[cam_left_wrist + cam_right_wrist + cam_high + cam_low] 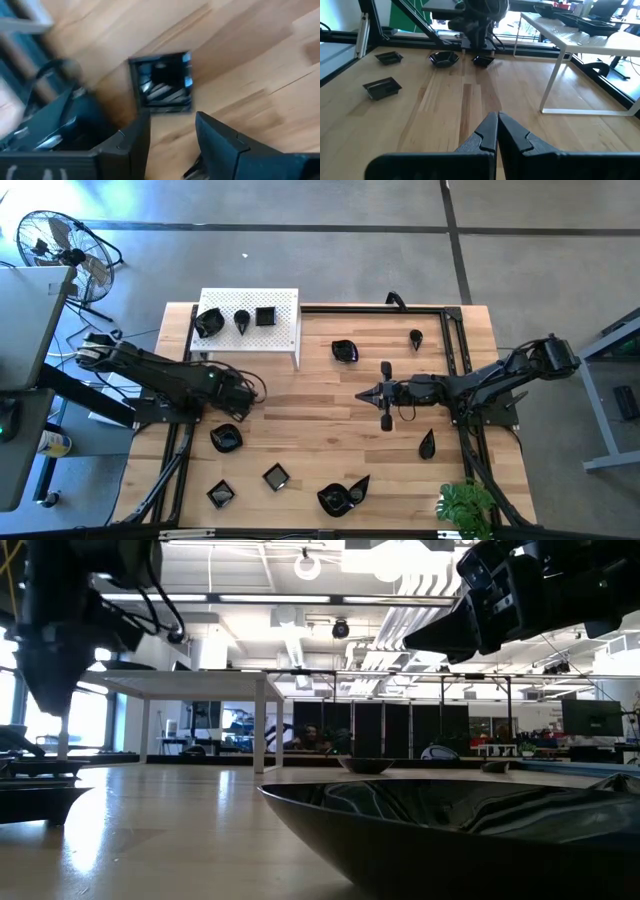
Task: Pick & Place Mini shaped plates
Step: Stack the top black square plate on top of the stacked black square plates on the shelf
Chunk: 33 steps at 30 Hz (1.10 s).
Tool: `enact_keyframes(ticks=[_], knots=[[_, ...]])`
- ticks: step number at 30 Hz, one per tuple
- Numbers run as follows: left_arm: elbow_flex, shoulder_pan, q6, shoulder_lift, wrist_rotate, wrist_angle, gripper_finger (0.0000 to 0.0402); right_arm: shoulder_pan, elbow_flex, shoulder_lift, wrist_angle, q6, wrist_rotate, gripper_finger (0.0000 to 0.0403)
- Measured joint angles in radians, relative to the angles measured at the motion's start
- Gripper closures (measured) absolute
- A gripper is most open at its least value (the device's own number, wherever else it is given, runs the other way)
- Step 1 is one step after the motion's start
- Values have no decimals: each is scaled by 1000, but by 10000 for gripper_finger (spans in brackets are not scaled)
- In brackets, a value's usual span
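Several glossy black mini plates lie flat on the wooden table; three more sit on the white perforated stand (250,320). My left gripper (240,395) (172,135) is open and hovers, pointing down, over a square plate (165,82) (482,61). It touches nothing. A wavy plate (226,438) (444,58) lies just beside it. My right gripper (365,395) (497,132) is shut and empty. It is held level above the middle of the table, pointing toward the left arm.
Two square plates (276,476) (221,493) and a large leaf-shaped dish (340,498) (450,830) lie near the near edge. A wavy plate (345,350) and teardrop plates (415,336) (427,444) lie on the right half. A black frame rail (455,340) runs along the right side. A plant (465,505) stands at the near right corner.
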Motion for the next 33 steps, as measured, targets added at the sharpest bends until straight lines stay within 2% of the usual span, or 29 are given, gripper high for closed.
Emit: enact_keyframes(ticks=[5, 17, 25, 33], knots=[[-59, 1, 0, 17, -2, 132, 247, 0, 0, 0, 2, -1, 0, 403], [-151, 0, -71, 25, -14, 200, 247, 0, 0, 0, 10, -2, -8, 402], [-168, 0, -97, 25, -14, 231, 248, 0, 0, 0, 9, -3, -8, 403], [-168, 0, -95, 25, -25, 258, 291, 0, 0, 0, 9, -5, -9, 403]])
